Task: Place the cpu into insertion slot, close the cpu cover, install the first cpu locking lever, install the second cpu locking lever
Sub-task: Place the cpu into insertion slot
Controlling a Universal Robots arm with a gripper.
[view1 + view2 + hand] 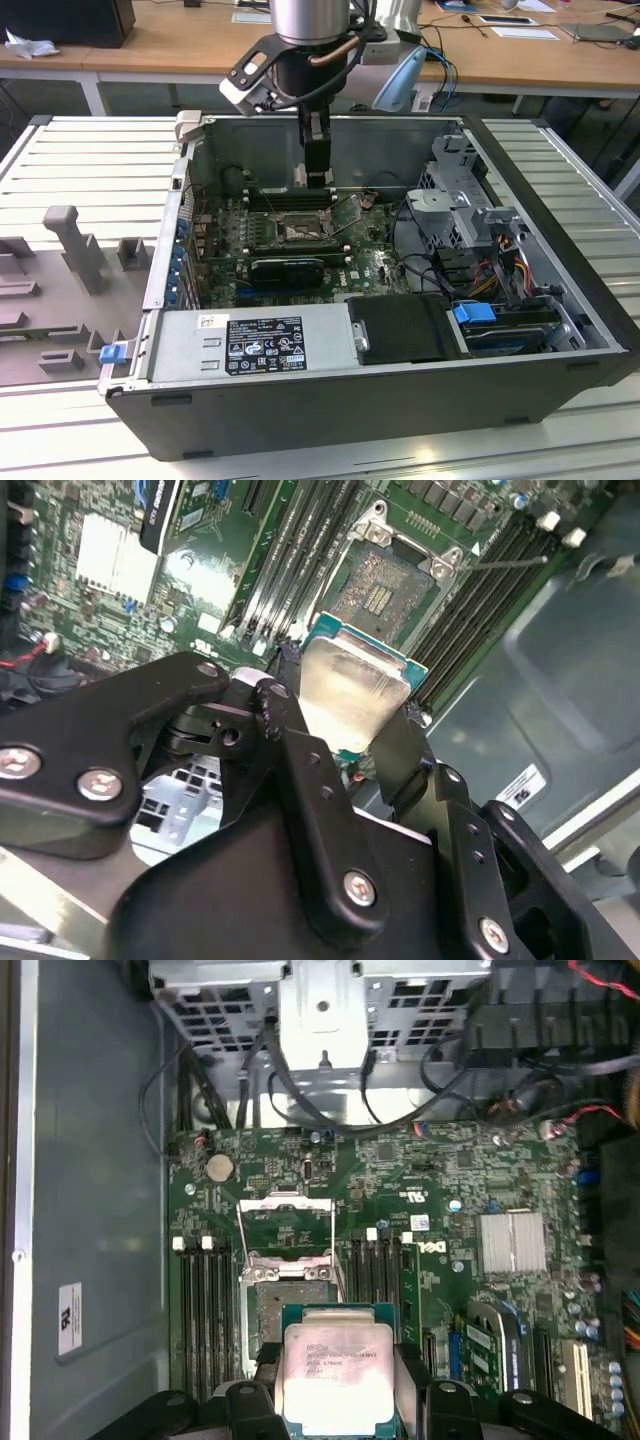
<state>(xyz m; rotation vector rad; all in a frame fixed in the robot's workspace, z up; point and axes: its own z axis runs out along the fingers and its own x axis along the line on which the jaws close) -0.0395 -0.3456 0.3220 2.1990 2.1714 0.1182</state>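
Note:
My gripper (pixel 318 176) hangs inside the open computer case, shut on the cpu (pixel 335 1365), a square chip with a pale metal face and green edge. In the second wrist view the two black fingers (pixel 285 715) clamp the cpu (pixel 352 692) by opposite sides. It is held above the board, just short of the insertion slot (pixel 287 1308), whose contact field lies bare (pixel 383 586). The cpu cover (pixel 285 1222) is swung open beyond the slot, toward the drive cage; in the exterior view it stands tilted (pixel 347 209) beside the slot (pixel 300 229). Thin wire levers (pixel 500 562) stick out free.
Black memory slots (pixel 205 1310) flank the socket on both sides. A finned heatsink (pixel 513 1242), cables (pixel 300 1100) and a metal drive cage (pixel 455 205) stand around the board. The power supply (pixel 250 345) lies at the case front. Grey fixtures (pixel 70 250) sit on the table.

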